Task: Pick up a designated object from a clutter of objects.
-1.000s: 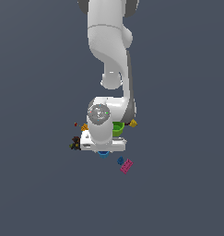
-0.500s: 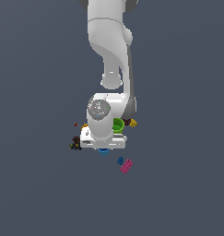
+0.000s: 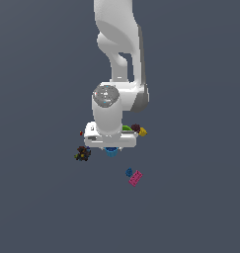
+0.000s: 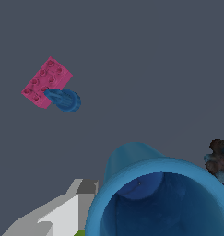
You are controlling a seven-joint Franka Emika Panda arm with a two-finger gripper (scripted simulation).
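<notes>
Since a second ago the arm has risen a little higher over the clutter, its white gripper (image 3: 110, 146) now up above the toys. From where I stand in the exterior view, the blue cup (image 3: 111, 151) peeps out just under the hand at its 6 o'clock edge, mostly hidden by it. Up close in the wrist view the blue cup (image 4: 164, 198) fills the lower right of the frame, open rim towards the camera, with one grey-white finger (image 4: 67, 212) pressed close beside it; the other finger is out of sight, so I cannot tell whether the jaws have closed on it. A dark multicoloured lump (image 3: 82, 153) lies at 9 o'clock of the cup. Off at 5 o'clock a pink brick (image 3: 136, 178) touches a small blue piece (image 3: 129, 172). Behind the hand, a sliver of green cup (image 3: 126, 128) and an orange-yellow piece (image 3: 142, 132) show.
</notes>
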